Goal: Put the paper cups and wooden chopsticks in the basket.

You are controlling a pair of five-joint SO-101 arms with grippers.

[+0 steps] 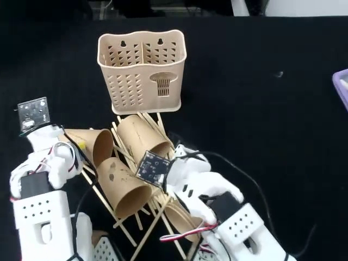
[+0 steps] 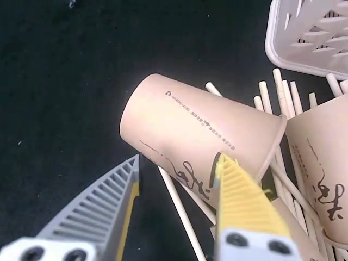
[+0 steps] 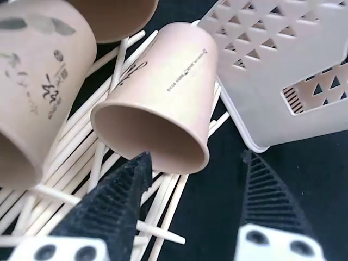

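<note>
- My left gripper (image 2: pixel 178 160) is spread open. Its two fingers stand one over and one just beside the left cup (image 2: pixel 201 133), which lies on its side. I cannot tell if they touch it.
- My right gripper (image 3: pixel 196 156) is also open and holds nothing. Its fingers are just in front of the mouth of the middle cup (image 3: pixel 163 92).
- The middle cup lies on the chopsticks (image 3: pixel 81 147), with its bottom toward the basket (image 3: pixel 283 65).
- A third cup (image 1: pixel 122 187) lies just beside these two, nearer the front edge of the table (image 1: pixel 261 109).
- The basket stands upright toward the back edge, just behind the pile.
</note>
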